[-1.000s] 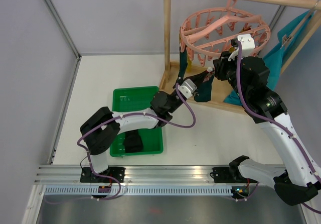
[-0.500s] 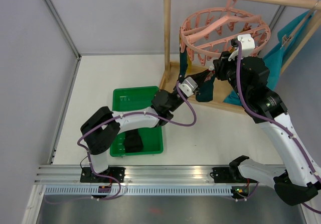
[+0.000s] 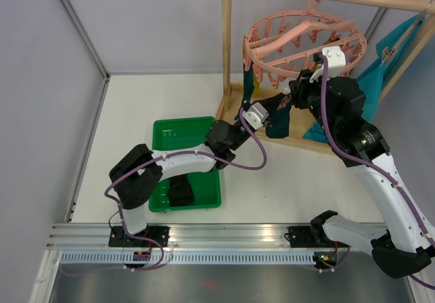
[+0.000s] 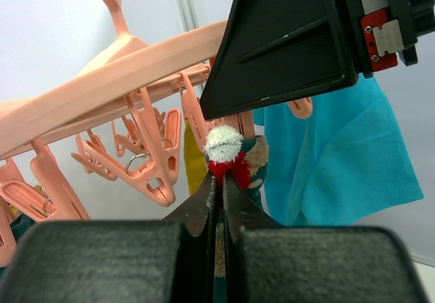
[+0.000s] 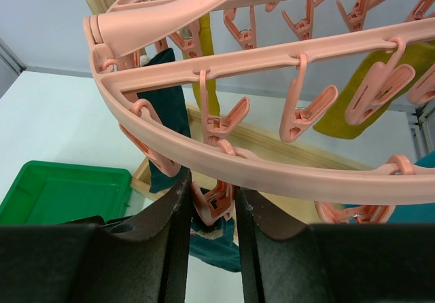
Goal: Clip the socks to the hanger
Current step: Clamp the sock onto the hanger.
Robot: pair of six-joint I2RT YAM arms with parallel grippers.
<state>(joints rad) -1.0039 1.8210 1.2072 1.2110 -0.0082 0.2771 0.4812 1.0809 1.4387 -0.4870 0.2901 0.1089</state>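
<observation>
The pink hanger (image 3: pixel 306 41) hangs from the wooden rack. My right gripper (image 5: pixel 209 194) is shut on one of its pegs (image 5: pixel 214 204) at the ring's near edge, a finger pressing each side. My left gripper (image 4: pixel 219 181) is shut on a teal sock with a red-and-white cuff (image 4: pixel 234 155), holding the cuff up right under that peg and against the right gripper's black body (image 4: pixel 285 38). From above, the sock (image 3: pixel 277 121) hangs below both grippers. A dark teal sock (image 3: pixel 249 89) and yellow socks (image 5: pixel 367 113) hang clipped to the ring. A black sock (image 3: pixel 181 193) lies in the tray.
The green tray (image 3: pixel 163 130) sits on the table left of the rack. The wooden rack's post (image 3: pixel 227 45) stands just left of the hanger. A large teal cloth (image 3: pixel 380 72) hangs on the rack's right side, behind the right arm.
The left arm has edged slightly up and right, bringing the sock's cuff closer under the peg. The right gripper has stayed on the peg.
</observation>
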